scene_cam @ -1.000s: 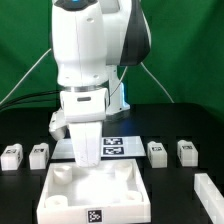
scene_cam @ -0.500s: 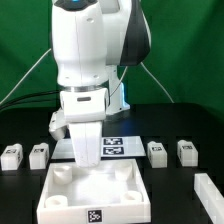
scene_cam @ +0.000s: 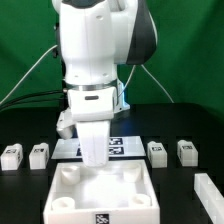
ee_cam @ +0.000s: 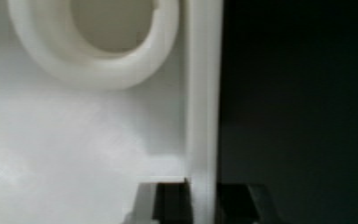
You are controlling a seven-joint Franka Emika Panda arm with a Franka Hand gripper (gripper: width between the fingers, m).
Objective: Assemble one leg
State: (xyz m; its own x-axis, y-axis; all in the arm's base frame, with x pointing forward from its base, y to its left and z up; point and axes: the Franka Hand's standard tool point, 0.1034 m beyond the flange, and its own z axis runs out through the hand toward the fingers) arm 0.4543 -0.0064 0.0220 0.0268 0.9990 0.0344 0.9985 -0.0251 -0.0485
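Observation:
Several small white legs with marker tags lie in a row on the black table: two at the exterior view's left (scene_cam: 11, 154) (scene_cam: 38, 153) and two at its right (scene_cam: 157, 152) (scene_cam: 186, 151). None is held. My gripper (scene_cam: 93, 160) is down at the far wall of the large white square panel (scene_cam: 70, 212). In the wrist view, my gripper (ee_cam: 202, 200) has one dark finger on each side of the panel's thin wall (ee_cam: 202, 100), shut on it. A round corner socket (ee_cam: 96, 40) shows beside the wall.
The marker board (scene_cam: 118, 147) lies behind the panel, partly hidden by my arm. Another white part (scene_cam: 208, 186) lies at the exterior view's right edge. A green backdrop and cables stand behind the arm.
The arm and the white panel have shifted together toward the exterior view's right. The legs have not moved.

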